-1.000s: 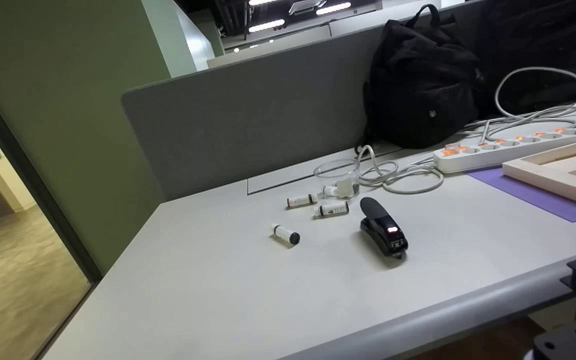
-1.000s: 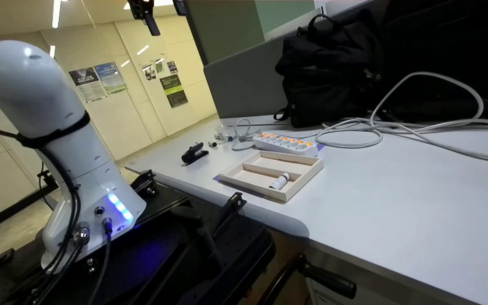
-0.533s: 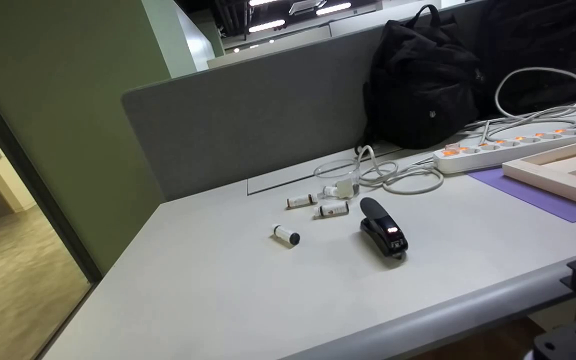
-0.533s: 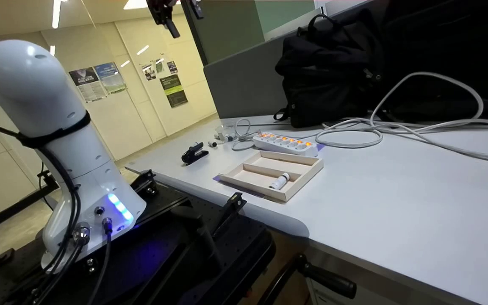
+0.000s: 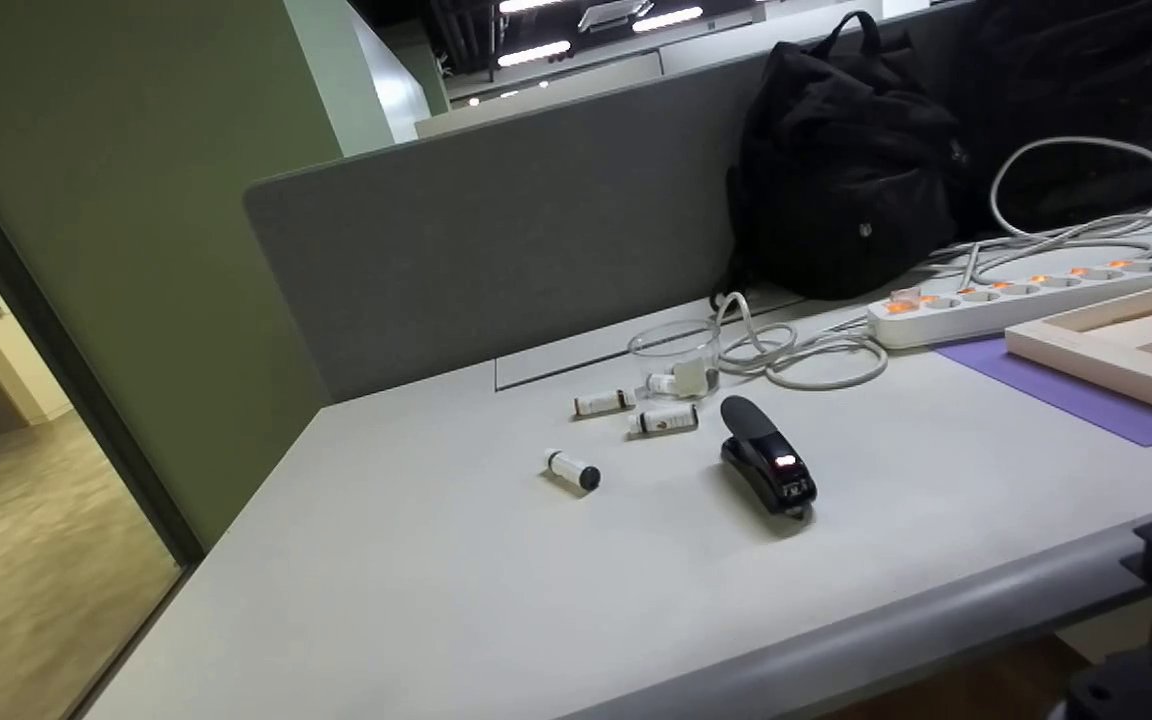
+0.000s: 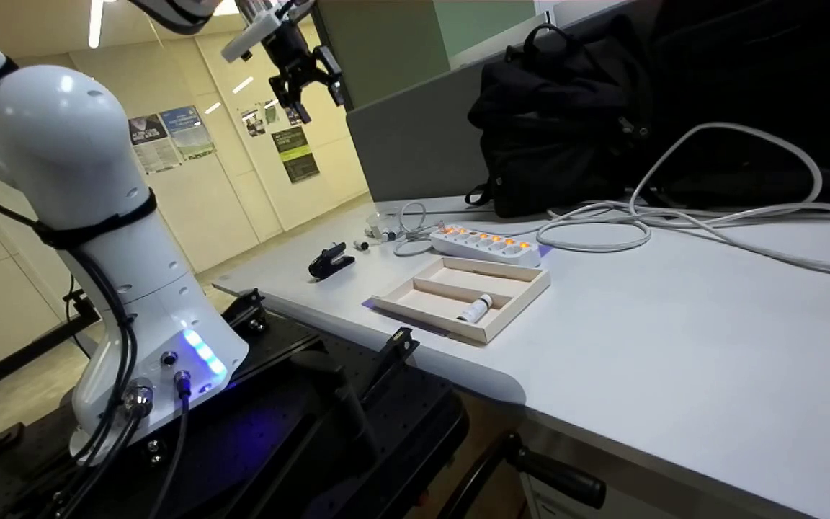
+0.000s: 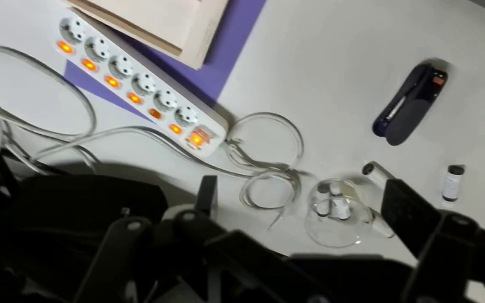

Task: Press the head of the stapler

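The black stapler [image 5: 768, 460] lies on the white table in both exterior views [image 6: 330, 261]. A flat dark grey pad on its top arm [image 5: 749, 418] is raised at the end nearer the partition; the opposite end is glossy black. In the wrist view the stapler [image 7: 411, 103] is at the upper right, outside the span of the fingers. My gripper [image 6: 321, 109] is high above the table in an exterior view, fingers apart and pointing down. In the wrist view the open gripper [image 7: 301, 189] has nothing between its fingertips; the clear cup lies below.
Several small white vials [image 5: 573, 470] and a clear cup [image 5: 676, 360] are near the stapler. A power strip [image 5: 1026, 300] with looped cables, a wooden tray [image 6: 462, 297] on purple paper, and a black backpack [image 5: 846, 180] stand farther along the table, before a grey partition [image 5: 516, 250].
My gripper, mostly cut off at the top edge of an exterior view, first shifted right, then came down further into view. The arm's shoulder turned slightly. The stapler has not moved.
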`<state>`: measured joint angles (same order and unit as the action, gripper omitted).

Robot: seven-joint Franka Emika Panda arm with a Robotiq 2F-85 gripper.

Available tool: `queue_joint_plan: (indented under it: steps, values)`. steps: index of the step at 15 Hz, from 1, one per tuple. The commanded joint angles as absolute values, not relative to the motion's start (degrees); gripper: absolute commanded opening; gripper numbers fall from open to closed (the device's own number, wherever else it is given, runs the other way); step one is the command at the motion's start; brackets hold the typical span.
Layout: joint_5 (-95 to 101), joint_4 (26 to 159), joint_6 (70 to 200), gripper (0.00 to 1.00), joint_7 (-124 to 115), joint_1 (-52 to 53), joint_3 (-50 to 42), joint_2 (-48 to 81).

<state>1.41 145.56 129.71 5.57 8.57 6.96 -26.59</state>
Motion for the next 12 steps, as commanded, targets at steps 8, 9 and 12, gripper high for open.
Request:
queue_joint_plan:
  steps: [8, 9, 12]
  values:
    - [0.9, 138.9, 131.0, 1.00, -1.4, 13.9, 15.4, -14.7]
    - [0.9, 138.8, 130.9, 1.00, -1.4, 13.8, 15.4, -14.7]
    - [1.8, 137.8, 131.9, 1.00, -0.7, 13.7, 15.5, -13.1]
